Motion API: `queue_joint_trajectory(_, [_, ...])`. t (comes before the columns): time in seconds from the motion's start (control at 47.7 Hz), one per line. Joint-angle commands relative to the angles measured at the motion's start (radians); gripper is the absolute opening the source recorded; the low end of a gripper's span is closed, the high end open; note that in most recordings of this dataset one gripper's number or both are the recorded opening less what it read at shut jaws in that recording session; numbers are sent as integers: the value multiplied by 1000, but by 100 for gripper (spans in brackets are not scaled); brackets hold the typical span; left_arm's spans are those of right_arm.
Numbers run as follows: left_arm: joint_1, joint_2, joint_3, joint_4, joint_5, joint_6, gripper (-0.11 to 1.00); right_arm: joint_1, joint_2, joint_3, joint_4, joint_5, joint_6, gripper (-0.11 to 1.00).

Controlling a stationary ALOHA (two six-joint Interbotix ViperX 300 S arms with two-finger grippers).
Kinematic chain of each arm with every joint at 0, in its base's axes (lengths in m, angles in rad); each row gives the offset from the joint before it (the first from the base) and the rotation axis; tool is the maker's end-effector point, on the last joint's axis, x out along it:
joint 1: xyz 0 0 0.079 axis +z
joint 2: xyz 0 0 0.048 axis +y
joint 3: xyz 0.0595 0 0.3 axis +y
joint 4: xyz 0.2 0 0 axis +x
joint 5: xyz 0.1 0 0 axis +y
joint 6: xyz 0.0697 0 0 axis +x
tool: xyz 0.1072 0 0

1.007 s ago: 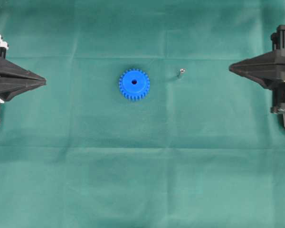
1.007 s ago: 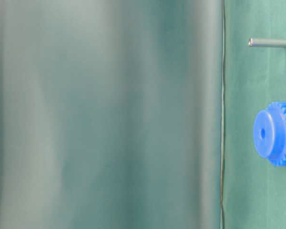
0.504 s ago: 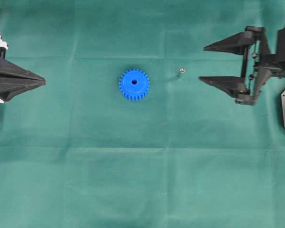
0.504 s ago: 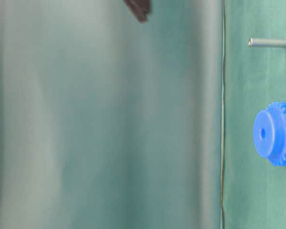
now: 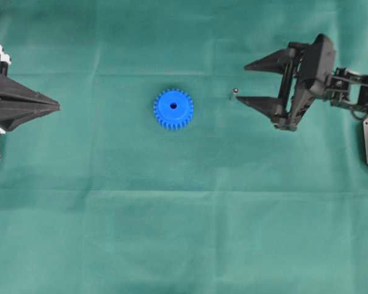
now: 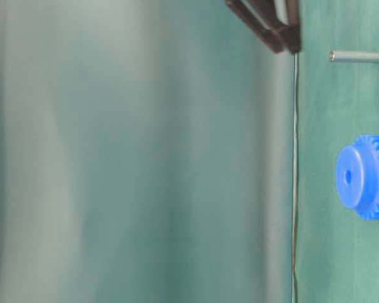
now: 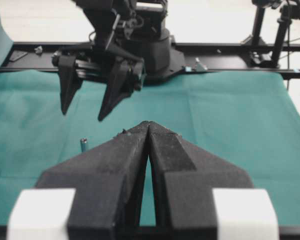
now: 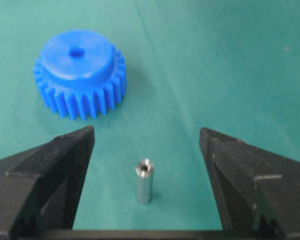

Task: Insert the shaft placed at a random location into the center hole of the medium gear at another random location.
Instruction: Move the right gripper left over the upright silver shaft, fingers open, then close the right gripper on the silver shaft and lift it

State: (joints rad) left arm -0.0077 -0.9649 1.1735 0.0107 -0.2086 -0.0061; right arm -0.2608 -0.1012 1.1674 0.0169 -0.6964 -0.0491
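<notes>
The blue medium gear (image 5: 173,109) lies flat mid-table with its center hole (image 5: 173,106) facing up. The shaft (image 5: 234,92), a tiny silvery pin, stands upright to its right. My right gripper (image 5: 240,82) is open, its fingertips just right of the shaft. In the right wrist view the shaft (image 8: 143,181) stands between the spread jaws of the gripper (image 8: 146,134), touching neither, with the gear (image 8: 80,72) beyond. My left gripper (image 5: 56,106) is shut and empty at the left edge. In the left wrist view its tips (image 7: 148,125) hide the gear; the shaft (image 7: 83,145) shows.
Green cloth (image 5: 184,220) covers the table. The table-level view shows the shaft (image 6: 355,56), the gear (image 6: 363,177) and the right gripper's fingers (image 6: 271,25) at the top edge. The arm base and a black rail (image 7: 230,50) stand at the far side.
My right gripper has opened and moved left from the right edge, so its jaws now flank the shaft. The left gripper, gear and shaft have not moved.
</notes>
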Motion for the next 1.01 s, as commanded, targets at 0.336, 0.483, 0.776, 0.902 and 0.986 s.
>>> queue_joint_trajectory(0.336, [-2,9,-17,2,-2,-2,0,-9,169,-57,25,-80,-15,87])
queue_joint_trajectory(0.483, [2,9,-17,2,17,-3,0,-9,181,-58,25,-80,-15,87])
queue_joint_trajectory(0.776, [3,11,-15,2,20,-5,0,-9,181,-58,25,-89,-14,79])
queue_joint_trajectory(0.902, [3,11,-17,2,21,-5,0,-9,183,-60,25,-91,-9,56])
queue_joint_trajectory(0.986, [3,11,-17,2,21,-5,0,-9,181,-60,23,-91,-9,35])
